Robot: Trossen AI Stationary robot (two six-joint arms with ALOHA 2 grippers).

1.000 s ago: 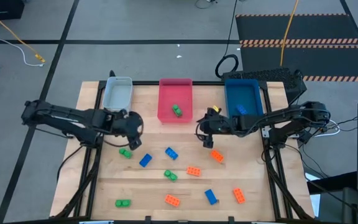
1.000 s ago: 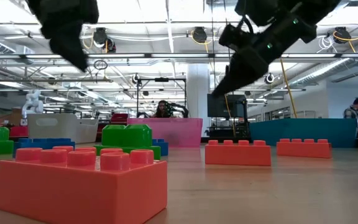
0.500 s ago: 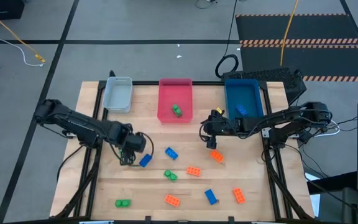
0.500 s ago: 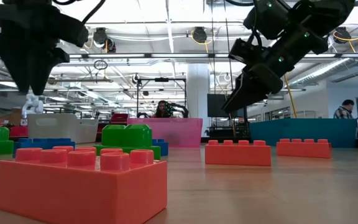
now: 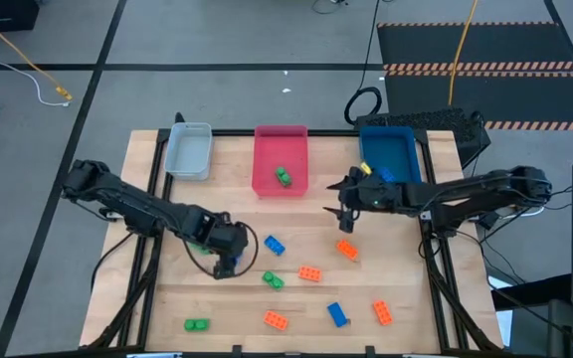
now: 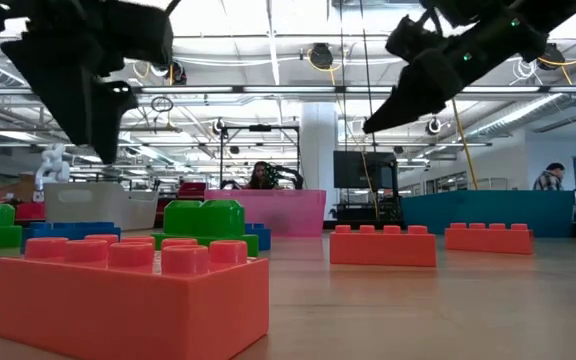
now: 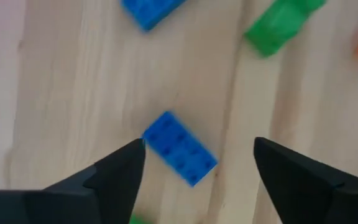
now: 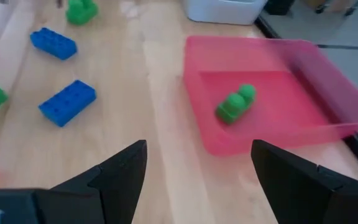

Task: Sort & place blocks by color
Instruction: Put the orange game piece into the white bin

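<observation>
Small studded bricks lie flat on the wooden table: blue, green, orange, orange and others nearer the near edge. My left gripper hangs open over a blue brick. Its fingers stand on either side of that brick, apart from it. My right gripper is open in the air between the pink tray and the blue tray. A green brick lies in the pink tray, and a blue brick in the blue tray.
A grey tray stands at the far left of the table. More bricks lie by the near edge: green, orange, blue, orange. Bare wood lies between the trays and the bricks. People show in the room behind.
My left gripper has swung from beside the grey tray toward the near edge and the right, and now hangs over the blue brick, fingers pointing down. My right gripper has shifted a little toward the right and upward. No brick has moved.
</observation>
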